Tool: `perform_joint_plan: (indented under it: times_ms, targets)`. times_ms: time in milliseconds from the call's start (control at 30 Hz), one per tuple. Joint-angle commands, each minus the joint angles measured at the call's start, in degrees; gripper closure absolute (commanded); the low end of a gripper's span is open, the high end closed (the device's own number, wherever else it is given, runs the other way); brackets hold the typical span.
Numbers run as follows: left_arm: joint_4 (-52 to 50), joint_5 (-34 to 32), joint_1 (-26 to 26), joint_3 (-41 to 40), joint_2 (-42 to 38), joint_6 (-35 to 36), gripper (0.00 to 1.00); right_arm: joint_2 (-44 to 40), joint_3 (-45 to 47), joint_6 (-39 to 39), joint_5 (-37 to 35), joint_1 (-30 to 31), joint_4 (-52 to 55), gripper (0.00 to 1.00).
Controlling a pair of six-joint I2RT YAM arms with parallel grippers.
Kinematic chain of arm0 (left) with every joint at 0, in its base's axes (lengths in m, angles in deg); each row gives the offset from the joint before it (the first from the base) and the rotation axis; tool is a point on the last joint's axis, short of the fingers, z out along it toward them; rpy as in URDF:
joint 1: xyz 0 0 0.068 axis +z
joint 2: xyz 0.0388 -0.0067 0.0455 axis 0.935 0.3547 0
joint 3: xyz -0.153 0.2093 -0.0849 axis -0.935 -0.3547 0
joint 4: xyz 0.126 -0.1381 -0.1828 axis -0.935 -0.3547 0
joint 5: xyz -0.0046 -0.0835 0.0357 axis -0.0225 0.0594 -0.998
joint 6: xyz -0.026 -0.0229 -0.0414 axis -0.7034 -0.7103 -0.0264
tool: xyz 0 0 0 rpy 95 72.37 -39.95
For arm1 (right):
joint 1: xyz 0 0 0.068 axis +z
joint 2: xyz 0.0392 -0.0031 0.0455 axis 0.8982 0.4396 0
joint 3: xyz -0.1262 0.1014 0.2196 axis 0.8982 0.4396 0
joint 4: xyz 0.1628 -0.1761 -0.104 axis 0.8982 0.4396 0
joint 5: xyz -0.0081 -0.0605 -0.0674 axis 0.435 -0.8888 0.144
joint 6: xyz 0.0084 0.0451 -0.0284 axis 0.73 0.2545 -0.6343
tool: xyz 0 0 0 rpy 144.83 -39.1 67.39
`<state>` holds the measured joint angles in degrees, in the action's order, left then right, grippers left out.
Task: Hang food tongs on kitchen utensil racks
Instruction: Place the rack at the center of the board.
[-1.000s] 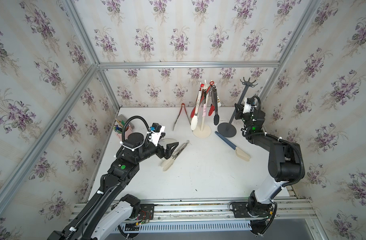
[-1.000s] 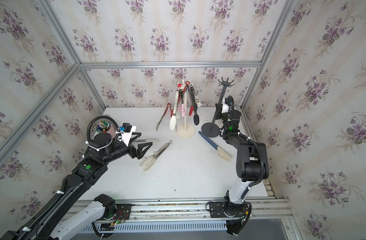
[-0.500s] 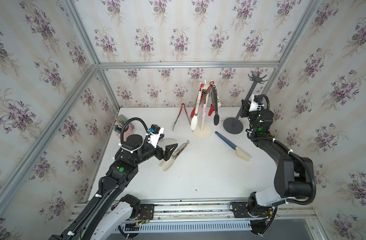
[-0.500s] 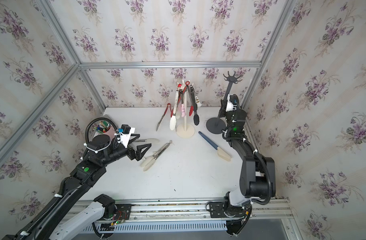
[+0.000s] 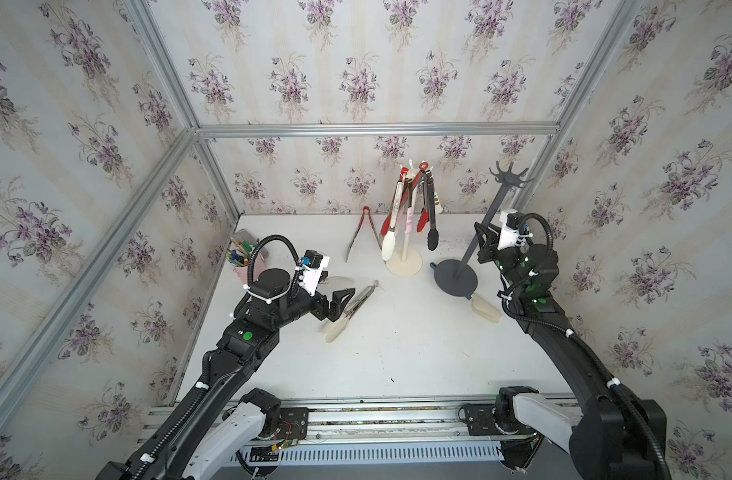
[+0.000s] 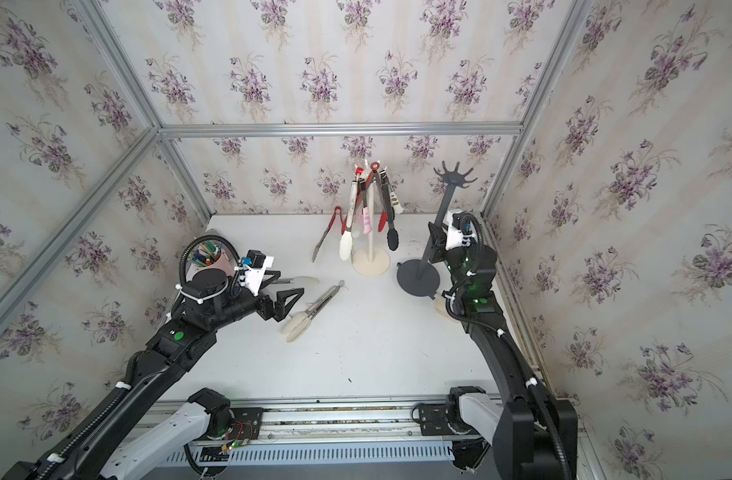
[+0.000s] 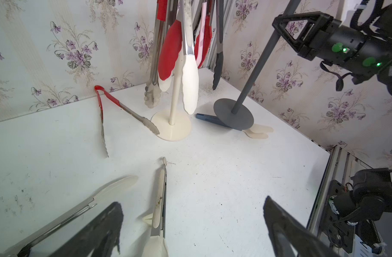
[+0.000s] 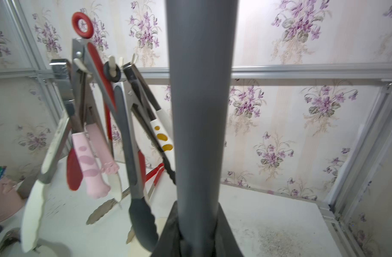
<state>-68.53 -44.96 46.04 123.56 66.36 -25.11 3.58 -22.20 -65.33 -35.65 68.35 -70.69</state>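
Cream-tipped tongs (image 5: 353,309) lie flat on the bench (image 5: 397,357), directly under the spread fingers of the left tool (image 6: 291,282). The left wrist view shows them in the gap between the two fingers, closer to one, and neither finger appears to touch them. Their long axis runs diagonally across the bench. The closed cream tips point back toward the left arm and the near edge. The hinge end, with its small loop, points away toward the base of the cream-white rack (image 5: 410,268) and stops well short of it.

A second pair of cream-tipped tongs (image 7: 115,189) lies just beside them, its steel arms passing beneath the left tool. The cream-white rack stands upright, with hanging tongs (image 5: 389,245) in red, pink, black and white on its hooks. Red-handled tongs (image 5: 362,232) lie open in a V by the back wall, hinge toward the wall.

The right tool (image 5: 482,243) is clamped on the pole of the dark grey rack (image 5: 455,278). That rack leans, and its round base hangs in the air above blue-handled tongs (image 7: 210,119). A pink cup (image 5: 240,271) of pens stands at the bench's left edge.
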Motion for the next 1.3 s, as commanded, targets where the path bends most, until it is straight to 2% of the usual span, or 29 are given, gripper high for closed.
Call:
perform_joint_plan:
  times_ms: [0,267,367,533,1000,1267]
  targets:
    - [1.6,-0.1,0.1,-0.3,0.4,-1.5,0.01,-4.5,3.0,1.9,-1.3,2.2,-2.2,1.00]
    - [2.1,0.2,0.1,-1.7,0.2,-1.5,0.01,-9.5,9.8,3.1,-5.4,11.6,-5.4,1.00]
    - [2.2,0.3,0.1,-2.3,-0.3,-1.7,0.01,-9.4,11.2,2.8,-7.8,14.8,-8.2,1.00]
    - [2.2,-0.5,0.1,-3.8,-1.2,-1.8,0.01,-5.8,11.0,2.1,-7.5,18.7,-10.7,1.00]
    - [2.3,-1.2,0.1,-5.9,-0.9,-1.7,0.01,1.4,10.2,-2.7,-8.4,24.4,-15.5,1.00]
    - [2.7,-1.2,0.1,-5.9,0.1,-1.3,0.01,0.3,13.0,-1.6,-7.8,25.3,-15.7,0.99]
